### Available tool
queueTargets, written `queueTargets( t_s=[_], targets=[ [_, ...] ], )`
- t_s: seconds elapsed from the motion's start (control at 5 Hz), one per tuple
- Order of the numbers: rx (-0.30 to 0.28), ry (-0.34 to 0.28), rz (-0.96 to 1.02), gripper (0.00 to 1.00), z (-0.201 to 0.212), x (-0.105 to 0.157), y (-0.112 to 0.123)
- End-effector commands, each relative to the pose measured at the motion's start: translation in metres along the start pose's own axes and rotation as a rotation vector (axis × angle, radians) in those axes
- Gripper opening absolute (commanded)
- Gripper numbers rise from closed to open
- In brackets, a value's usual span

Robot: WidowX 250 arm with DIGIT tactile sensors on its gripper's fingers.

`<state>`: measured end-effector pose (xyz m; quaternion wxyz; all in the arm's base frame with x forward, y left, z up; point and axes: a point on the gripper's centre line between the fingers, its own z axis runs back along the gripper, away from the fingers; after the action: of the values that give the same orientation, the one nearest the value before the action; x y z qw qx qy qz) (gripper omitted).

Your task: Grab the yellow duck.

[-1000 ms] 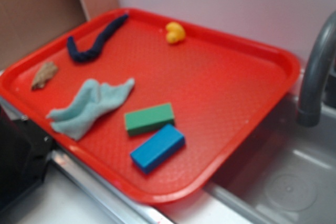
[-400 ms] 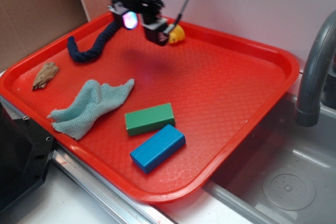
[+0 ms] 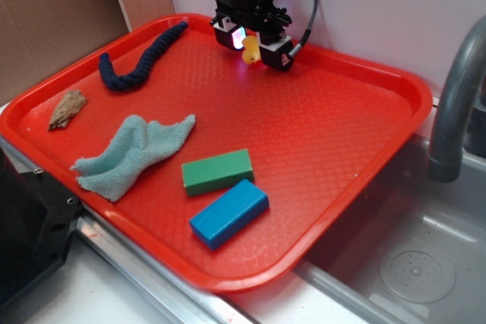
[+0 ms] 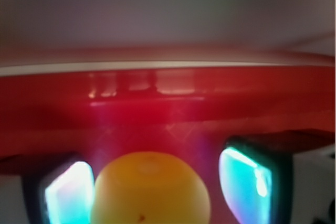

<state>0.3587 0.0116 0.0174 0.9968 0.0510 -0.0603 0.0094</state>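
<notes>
The yellow duck sits near the far rim of the red tray. My gripper is lowered over it, one glowing finger on each side. In the wrist view the duck fills the lower middle between the two lit pads. The left pad is touching or nearly touching it, while a gap remains at the right pad. The jaws stand open around the duck.
On the tray lie a dark blue rope, a small brown scrap, a pale teal cloth, a green block and a blue block. A sink with a grey faucet is at the right. The wall stands just behind the tray.
The arm came into view, travelled right from above the rope end and came down over the duck. The duck and the other objects have not moved.
</notes>
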Motion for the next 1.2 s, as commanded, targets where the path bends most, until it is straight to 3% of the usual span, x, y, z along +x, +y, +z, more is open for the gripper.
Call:
queueTargets(
  t_s=[0.0,0.4,0.6,0.8,1.0],
  targets=[
    [0.016,-0.13,-0.015,0.0,0.039,0.009,-0.003],
    [-0.02,-0.322,-0.015,0.0,0.131,-0.066,0.004],
    [-0.084,-0.247,0.055,0.0,0.178,-0.095,0.011],
    [-0.157,-0.127,0.11,0.0,0.205,-0.11,0.017],
    [-0.158,0.04,0.196,0.0,0.217,-0.112,0.019]
  ],
)
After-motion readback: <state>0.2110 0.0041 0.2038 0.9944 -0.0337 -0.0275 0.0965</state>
